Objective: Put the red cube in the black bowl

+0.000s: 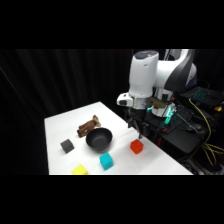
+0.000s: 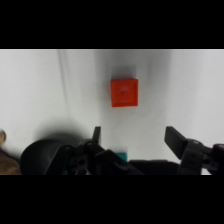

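The pincer [image 2: 134, 136] is hanging wide open with nothing in it, sitting just above the red cube [image 2: 124, 92] and a touch short of it. To do this grab well I reckon it needs to be nudging forward until the cube sits square between the fingers [image 2: 175, 140], then dropping straight down so the pads are meeting flat faces, not corners. The cube is sitting near the desk [image 1: 60, 125] edge on the arm's side, just beside the black bowl [image 1: 98, 138] but not touching. It's looking small, bright red-orange, crisp-edged, way smaller than the bowl.
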